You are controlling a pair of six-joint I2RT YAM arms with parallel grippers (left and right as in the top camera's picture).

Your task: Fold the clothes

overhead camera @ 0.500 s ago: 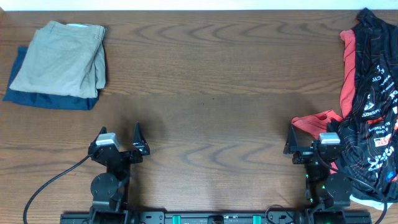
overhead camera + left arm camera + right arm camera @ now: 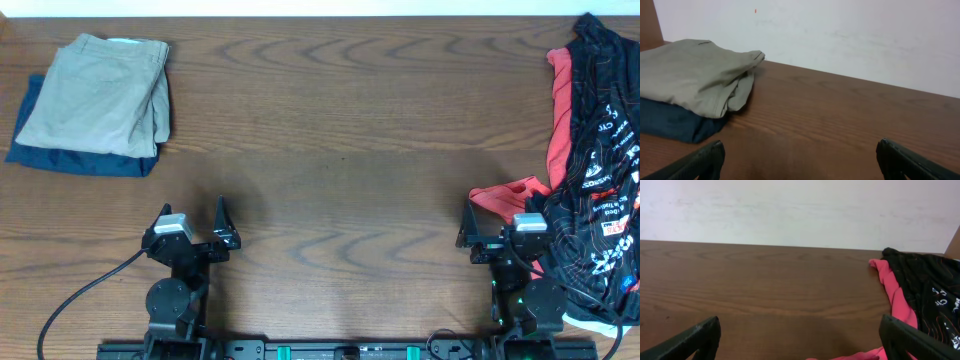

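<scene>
At the far left of the table [image 2: 330, 120], a folded beige garment [image 2: 95, 95] lies on top of a folded navy one [image 2: 90, 162]. Near the front edge, the left fingers [image 2: 222, 218] are spread wide and hold nothing; farther right, the right fingers [image 2: 467, 222] are likewise wide apart and empty. The black jersey [image 2: 600, 170] lies crumpled and unfolded along the table's right edge, its red-pink underside [image 2: 505, 193] showing just beside the right fingers.
</scene>
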